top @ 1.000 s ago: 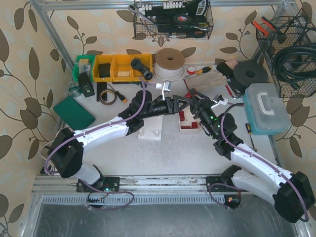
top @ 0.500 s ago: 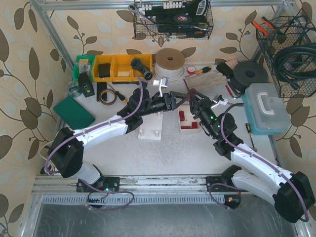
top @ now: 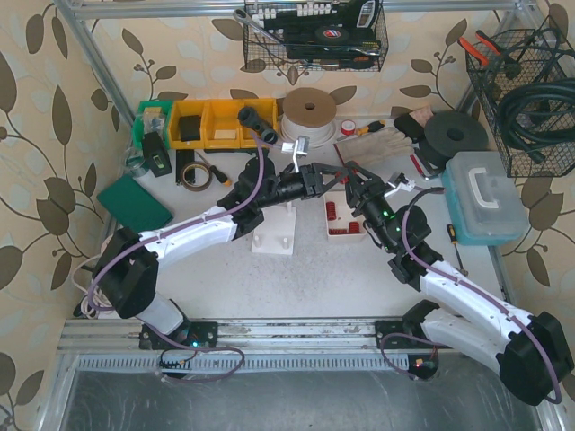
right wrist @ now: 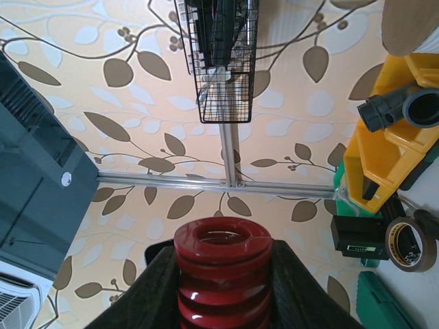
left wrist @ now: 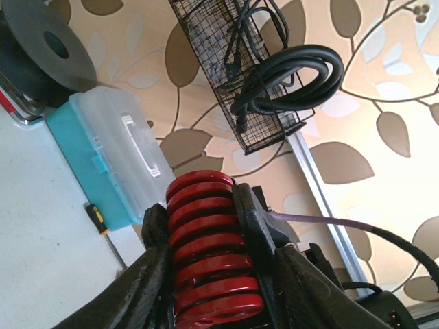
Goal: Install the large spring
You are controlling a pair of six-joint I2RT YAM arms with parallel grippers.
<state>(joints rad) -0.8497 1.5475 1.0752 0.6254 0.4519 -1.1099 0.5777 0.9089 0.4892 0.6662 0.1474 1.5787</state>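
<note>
Left wrist view has the left claw (left wrist: 218, 247) bracketing the large spring (left wrist: 202, 205), fingers hard by the coils; whether they grip cannot be told. The right claw (right wrist: 221, 253) clamps that same spring above the bench (top: 314, 278). A clean handover likely needs the left seated squarely on the coils before the right releases. Count: three yellow bins (top: 208, 112), two claws, one large spring, one teal case (top: 485, 202).

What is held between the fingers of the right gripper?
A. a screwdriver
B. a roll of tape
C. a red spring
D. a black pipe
C: in the right wrist view, the right gripper has its fingers on both sides of a red spring, whose open end faces the camera.
</note>
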